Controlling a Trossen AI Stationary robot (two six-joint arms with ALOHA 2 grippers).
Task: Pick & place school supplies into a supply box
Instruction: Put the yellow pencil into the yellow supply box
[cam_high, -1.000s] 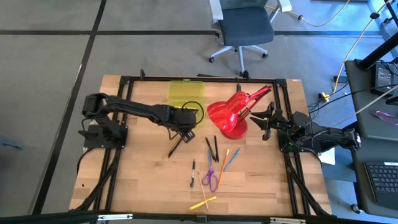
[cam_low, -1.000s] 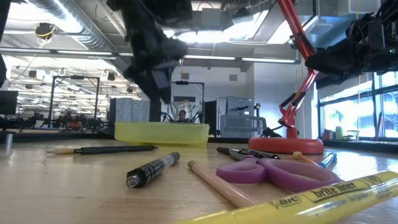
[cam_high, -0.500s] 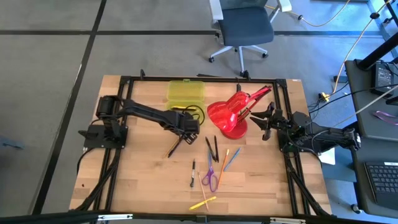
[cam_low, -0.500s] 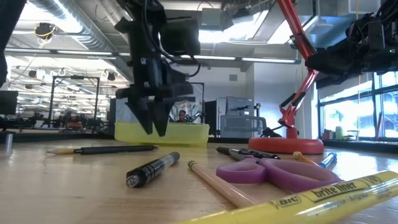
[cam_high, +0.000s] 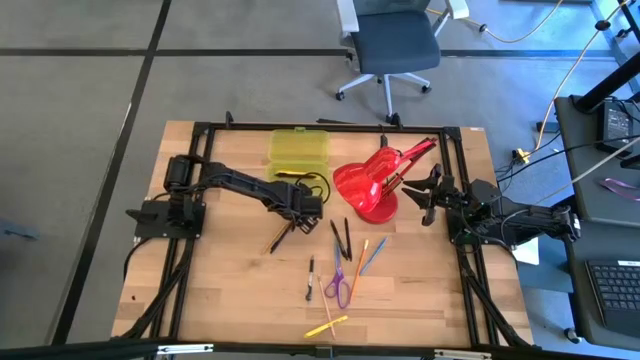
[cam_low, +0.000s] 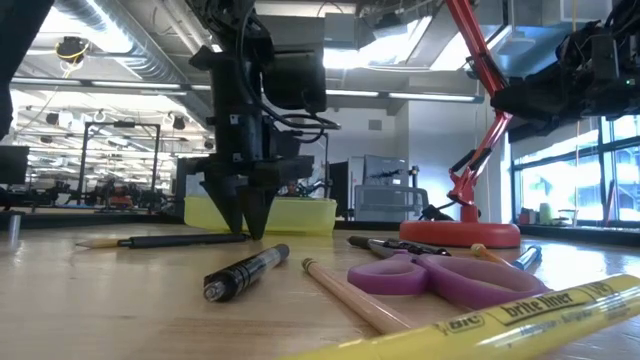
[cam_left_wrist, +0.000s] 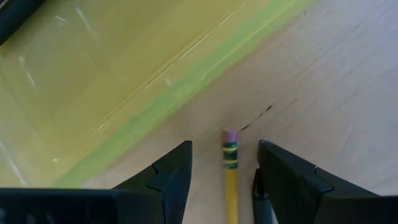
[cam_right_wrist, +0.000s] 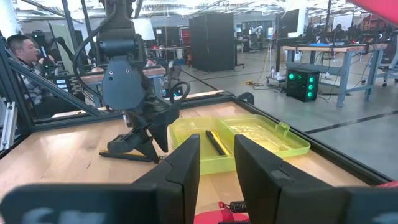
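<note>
My left gripper (cam_high: 299, 212) (cam_low: 245, 232) points down at the table just near of the translucent yellow-green supply box (cam_high: 298, 150) (cam_left_wrist: 93, 81). It is open. Its fingers stand on either side of the pink-eraser end of a yellow pencil (cam_left_wrist: 230, 163) (cam_high: 277, 238), which lies flat on the wood. A black pen (cam_left_wrist: 256, 194) lies close beside that pencil. One black pen (cam_right_wrist: 216, 142) lies inside the box. My right gripper (cam_high: 426, 195) (cam_right_wrist: 216, 140) waits open beside the red lamp (cam_high: 372, 186).
More supplies lie on the table near of the lamp: two black pens (cam_high: 341, 238), an orange pencil (cam_high: 360, 258), a blue pen (cam_high: 373, 254), purple scissors (cam_high: 340, 286), a small black marker (cam_high: 311, 278) and a yellow highlighter (cam_high: 328, 325). A person (cam_right_wrist: 25, 53) sits beyond the table.
My left gripper has come down from well above the table and shifted a little toward the near edge, away from the box. Its fingertips now stand at table height around the pencil's end. The pencil and the other supplies have not moved.
</note>
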